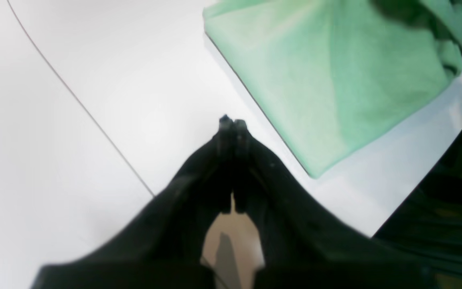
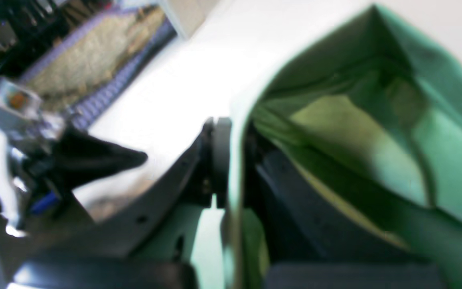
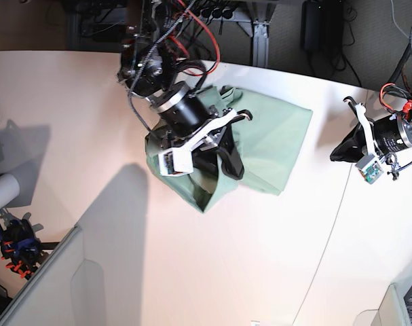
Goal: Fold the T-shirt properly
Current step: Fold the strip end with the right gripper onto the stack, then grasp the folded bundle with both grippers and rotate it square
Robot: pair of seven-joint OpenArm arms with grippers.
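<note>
T-shirt (image 3: 273, 146) lay partly folded on the white table (image 3: 192, 272), toward the far centre, pale mint green. Its left part was bunched and lifted, with a fold hanging down to a point at the near left. Right part lay flat, edge straight.

Right gripper (image 2: 231, 132) was clamped on a fabric edge of the T-shirt, cloth sandwiched between the fingers, the rest draping to the right in the right wrist view. In the base view that arm reached in from the far side, angled down over the shirt's left half, wrist tilted toward the near right.

Left gripper (image 1: 233, 122) had fingers pressed together, holding nothing, over bare table just left of the shirt's corner in the left wrist view. In the base view it sat at the right edge, well apart from the shirt, pointing left.
</note>
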